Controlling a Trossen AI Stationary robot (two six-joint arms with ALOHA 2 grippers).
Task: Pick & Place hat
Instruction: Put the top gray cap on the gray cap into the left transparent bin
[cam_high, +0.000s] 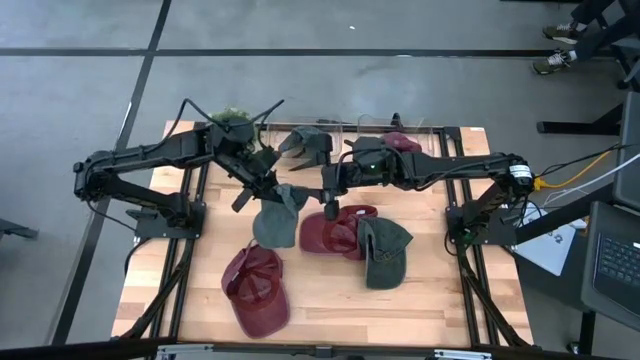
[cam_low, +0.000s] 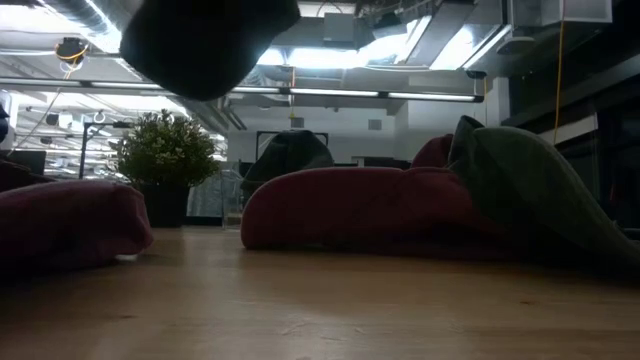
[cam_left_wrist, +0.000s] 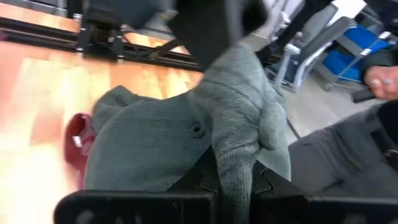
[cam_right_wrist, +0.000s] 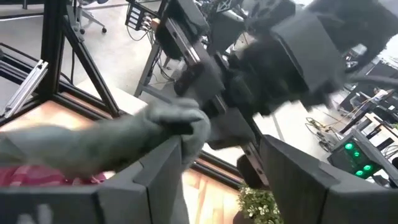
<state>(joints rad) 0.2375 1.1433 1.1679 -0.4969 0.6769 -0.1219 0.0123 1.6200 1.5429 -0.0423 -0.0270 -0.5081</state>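
My left gripper is over the table's middle, shut on a grey-green cap. The cap hangs below it, clear of the wood; the low view shows it as a dark shape at the top. My right gripper is open just right of the cap. In its wrist view a bunched part of the cap lies beside one finger, with my left arm's gripper behind it. A maroon cap and a dark green cap rest on the table below my right gripper. My left gripper pinches a bunched fold of the grey-green cap's cloth between its two fingers. The crown, with its small eyelet, spreads out beyond them. The cap hangs below the fingers, lifted clear of the table. My right gripper: one finger stands at the cap's bunched end; I cannot tell whether it touches.
Another maroon cap lies near the table's near-left corner. At the far edge are a dark green hat, a maroon hat and a potted plant. Bare wood shows near right. A person's hand shows beyond the table.
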